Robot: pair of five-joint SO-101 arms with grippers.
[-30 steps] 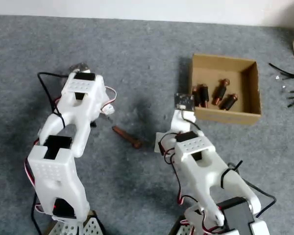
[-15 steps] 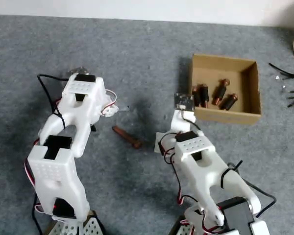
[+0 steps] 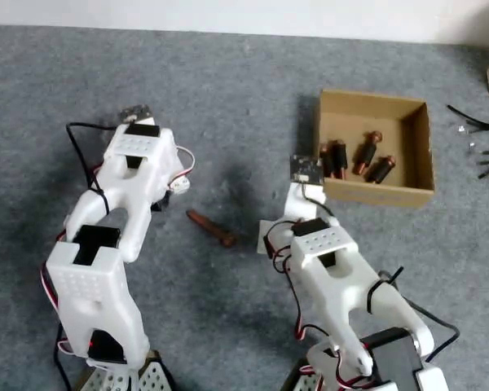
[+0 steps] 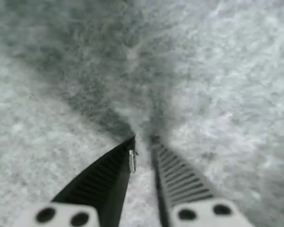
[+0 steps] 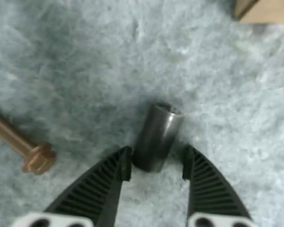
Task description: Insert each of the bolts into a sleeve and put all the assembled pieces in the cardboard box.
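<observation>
While the left arm [image 3: 134,175] stands over the grey carpet [image 3: 228,98] at the left of the high view, its wrist camera shows the left gripper [image 4: 143,140] pointing down at bare carpet. Its 2 jaws are drawn almost together with a thin slit between them, grasping nothing.

Just right of that arm, 1 copper bolt [image 3: 210,227] lies flat on the carpet between the 2 arms.

Further right is the right arm [image 3: 326,261]. In its wrist view the right gripper [image 5: 156,158] straddles 1 dark sleeve [image 5: 157,138]. The jaws are spread to either side of the sleeve and not clenched on it. The bolt's flanged head sits near the sleeve, apart from it.

At the far right the cardboard box [image 3: 375,194] holds the assembled pieces [image 3: 367,153], grouped along its near wall.
</observation>
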